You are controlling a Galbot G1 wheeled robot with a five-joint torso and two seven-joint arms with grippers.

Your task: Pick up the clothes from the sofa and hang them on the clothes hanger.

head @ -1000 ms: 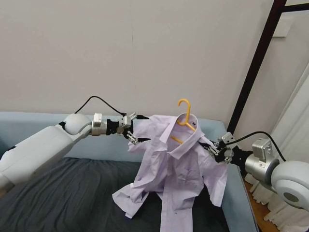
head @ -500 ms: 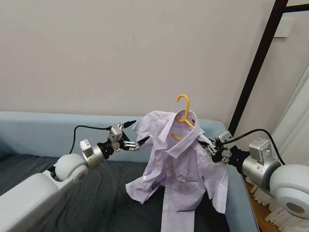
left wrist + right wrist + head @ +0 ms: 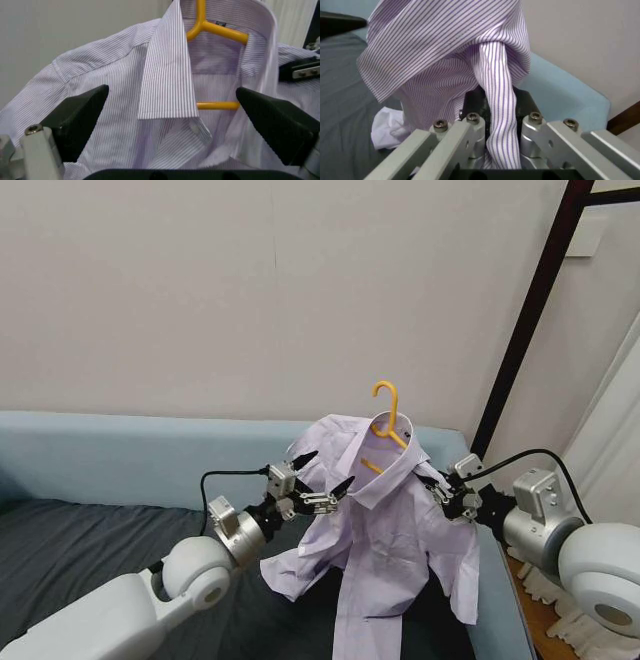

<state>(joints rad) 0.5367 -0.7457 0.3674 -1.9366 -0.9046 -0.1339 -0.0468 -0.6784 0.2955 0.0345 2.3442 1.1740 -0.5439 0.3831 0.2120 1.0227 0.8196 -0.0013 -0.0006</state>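
A lilac striped shirt (image 3: 385, 530) hangs on a yellow hanger (image 3: 386, 412) above the sofa's right end. My left gripper (image 3: 322, 476) is open just in front of the shirt's chest, below the collar, holding nothing. In the left wrist view its two black fingers (image 3: 80, 118) stand wide apart, facing the shirt's collar (image 3: 165, 71) and the hanger (image 3: 216, 33). My right gripper (image 3: 442, 488) is shut on the shirt's shoulder fabric at the right. In the right wrist view the gripper (image 3: 499, 144) pinches a fold of the shirt (image 3: 445, 56).
The sofa has a light blue back (image 3: 120, 452) and a dark seat cushion (image 3: 70, 550). A black slanted pole (image 3: 530, 310) stands at the right against the white wall, with pale curtain (image 3: 610, 430) beside it. The shirt's hem drapes onto the seat.
My left arm has swung round at the same height, and its gripper has moved off the shirt's left shoulder to face its front, open. The shirt hangs straighter. The right gripper keeps its hold.
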